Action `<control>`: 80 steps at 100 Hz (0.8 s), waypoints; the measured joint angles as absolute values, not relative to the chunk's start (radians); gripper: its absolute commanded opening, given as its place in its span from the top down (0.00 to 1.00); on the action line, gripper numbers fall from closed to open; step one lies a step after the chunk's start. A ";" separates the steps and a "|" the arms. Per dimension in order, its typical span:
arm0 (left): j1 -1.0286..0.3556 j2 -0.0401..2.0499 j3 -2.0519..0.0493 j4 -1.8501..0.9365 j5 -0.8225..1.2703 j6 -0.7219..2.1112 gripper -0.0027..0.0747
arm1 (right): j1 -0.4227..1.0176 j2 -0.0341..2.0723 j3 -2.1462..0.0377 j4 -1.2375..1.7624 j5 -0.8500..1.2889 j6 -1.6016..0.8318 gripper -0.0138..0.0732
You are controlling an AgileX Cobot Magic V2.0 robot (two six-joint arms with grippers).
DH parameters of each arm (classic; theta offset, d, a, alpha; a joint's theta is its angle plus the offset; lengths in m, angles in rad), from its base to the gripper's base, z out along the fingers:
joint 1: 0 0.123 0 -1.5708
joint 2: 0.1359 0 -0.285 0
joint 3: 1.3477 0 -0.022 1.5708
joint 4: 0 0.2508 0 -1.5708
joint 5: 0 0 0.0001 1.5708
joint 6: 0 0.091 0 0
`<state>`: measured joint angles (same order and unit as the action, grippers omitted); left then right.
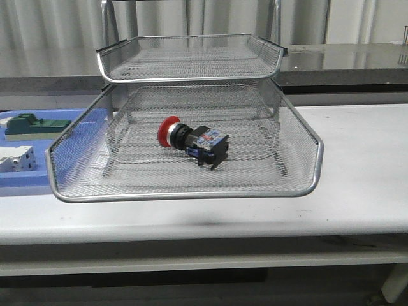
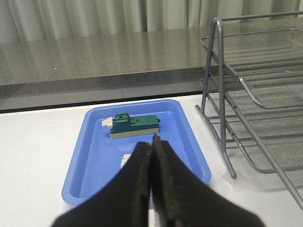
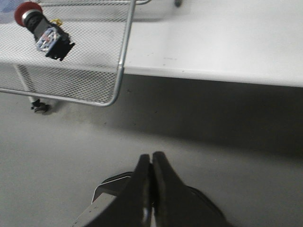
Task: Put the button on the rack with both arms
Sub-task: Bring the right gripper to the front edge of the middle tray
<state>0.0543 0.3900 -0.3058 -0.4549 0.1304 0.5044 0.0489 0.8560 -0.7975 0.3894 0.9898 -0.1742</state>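
The button, red head with a black and blue body, lies on its side in the lower tray of the silver wire rack. It also shows in the right wrist view as the button on the mesh tray. My left gripper is shut and empty, pointing toward the blue tray beside the rack's frame. My right gripper is shut and empty, out past the table's front edge, over the floor. Neither arm shows in the front view.
A flat blue plastic tray left of the rack holds a green block and a white block; the green block sits ahead of the left fingers. The white tabletop extends to the right.
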 measured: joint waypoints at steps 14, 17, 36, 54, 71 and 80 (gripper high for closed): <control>0.054 0.390 -0.306 -0.455 0.130 0.504 0.99 | 0.086 0.963 -0.798 0.424 0.953 -0.211 0.91; 0.054 0.390 -0.306 -0.455 0.130 0.504 0.99 | 0.105 0.985 -0.798 0.424 0.943 -0.213 0.91; 0.054 0.390 -0.306 -0.455 0.130 0.504 0.99 | 0.254 1.102 -0.798 0.431 0.849 -0.217 0.91; 0.054 0.390 -0.306 -0.455 0.130 0.504 0.99 | 0.406 1.221 -0.798 0.439 0.762 -0.217 0.91; 0.054 0.390 -0.306 -0.455 0.130 0.504 0.99 | 0.521 1.324 -0.798 0.443 0.704 -0.217 0.91; 0.054 0.390 -0.306 -0.455 0.130 0.504 0.99 | 0.573 1.371 -0.798 0.447 0.671 -0.217 0.91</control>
